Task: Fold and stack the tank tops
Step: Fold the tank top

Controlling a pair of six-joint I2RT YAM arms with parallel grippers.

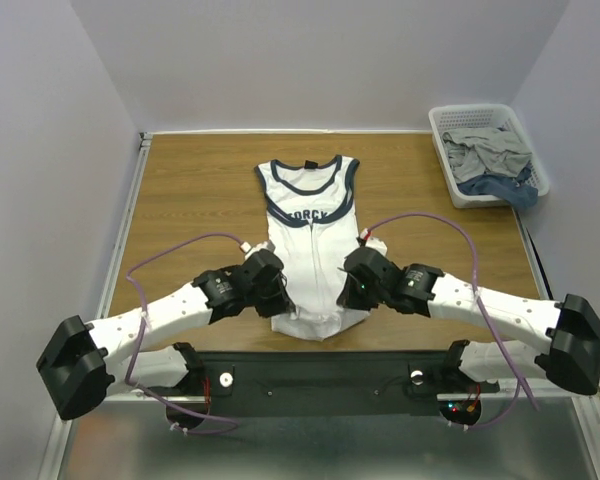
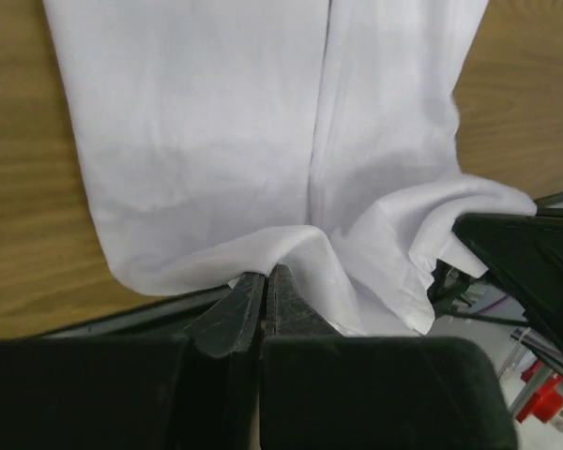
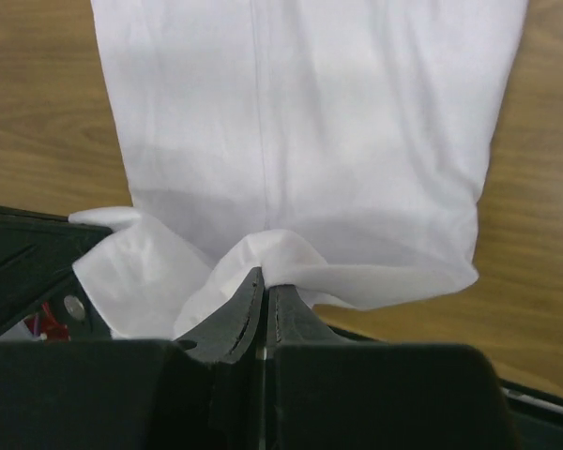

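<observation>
Seemingly partway through folding the tank top (image 1: 310,250): sides tucked in, left gripper (image 2: 266,281) and right gripper (image 3: 264,281) clamped on its hem, cross-fold and stacking undone.

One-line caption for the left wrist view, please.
Left gripper pinching the bottom hem of the white tank top lying on the wooden table.

Tank top print (image 1: 309,215) partly folded under

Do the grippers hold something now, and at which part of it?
Yes. The left gripper and the right gripper are each shut on the white tank top, pinching its bottom hem, one on each side of the middle.
</observation>
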